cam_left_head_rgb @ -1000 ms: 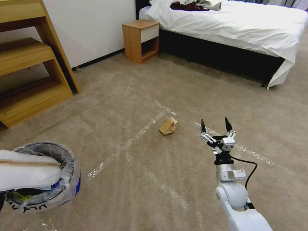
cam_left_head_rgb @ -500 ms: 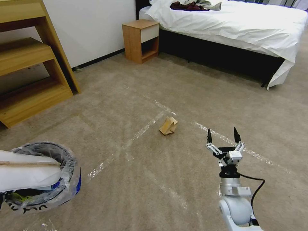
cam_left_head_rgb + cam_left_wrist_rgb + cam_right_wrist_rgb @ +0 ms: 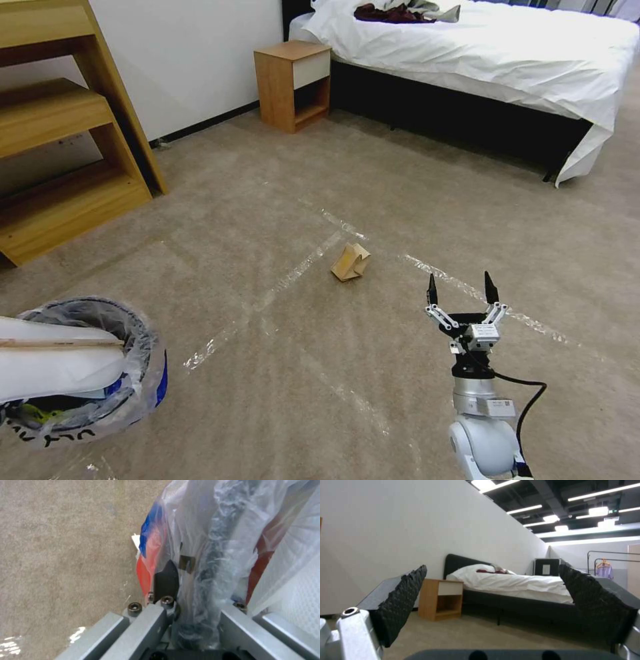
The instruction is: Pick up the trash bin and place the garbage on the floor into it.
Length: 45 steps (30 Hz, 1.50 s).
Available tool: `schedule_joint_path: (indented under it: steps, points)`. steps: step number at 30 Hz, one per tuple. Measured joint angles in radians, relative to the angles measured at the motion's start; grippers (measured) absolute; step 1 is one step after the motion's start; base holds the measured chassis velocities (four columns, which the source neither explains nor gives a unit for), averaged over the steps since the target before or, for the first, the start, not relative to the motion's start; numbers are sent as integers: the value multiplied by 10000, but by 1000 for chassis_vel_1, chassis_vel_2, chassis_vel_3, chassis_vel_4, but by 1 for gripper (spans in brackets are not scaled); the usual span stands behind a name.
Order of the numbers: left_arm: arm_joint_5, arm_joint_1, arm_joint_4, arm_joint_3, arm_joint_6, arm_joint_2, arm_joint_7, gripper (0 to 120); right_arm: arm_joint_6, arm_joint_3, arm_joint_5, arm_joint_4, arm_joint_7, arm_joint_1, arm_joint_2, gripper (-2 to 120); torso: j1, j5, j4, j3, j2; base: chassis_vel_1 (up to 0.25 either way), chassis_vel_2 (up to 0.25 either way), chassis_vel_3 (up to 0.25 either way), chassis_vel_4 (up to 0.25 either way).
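Observation:
The trash bin (image 3: 137, 363), a dark round bucket lined with a crinkly clear bag, hangs at the lower left of the head view. A flat white slipper (image 3: 53, 367) and a thin wooden stick (image 3: 60, 344) poke out of it. In the left wrist view my left gripper (image 3: 196, 585) is shut on the bin's bagged rim (image 3: 213, 555). One piece of garbage, a folded brown cardboard (image 3: 351, 261), lies on the floor (image 3: 287, 380) where tape strips cross. My right gripper (image 3: 461, 283) is open, empty and pointing forward, nearer to me and to the right of the cardboard; its fingers (image 3: 403, 600) frame the bed.
A wooden shelf unit (image 3: 60, 147) stands at the left by the wall. A wooden nightstand (image 3: 293, 83) and a bed (image 3: 480, 53) with dark red and grey clothes (image 3: 400, 12) lie ahead. Open carpet surrounds the cardboard.
My right gripper has drawn back toward me, away from the cardboard, staying open. The bin has barely shifted.

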Motion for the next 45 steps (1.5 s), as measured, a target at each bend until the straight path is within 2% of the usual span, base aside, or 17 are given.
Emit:
schedule_joint_path:
  steps: [25, 45]
  points:
    - [-553, -249, 60, 251, -18, 19, -517, 0, 138, -160, -107, -233, 1, 147, 80, 100, 1, 2, 1, 1, 0, -128, 138, 131, -132]
    - [-661, -269, -21, 294, -20, -51, -692, 0, 266, -98, -166, -292, 139, 190, 118, 100, 2, 1, -1, 1, -1, -162, 169, 165, -170]
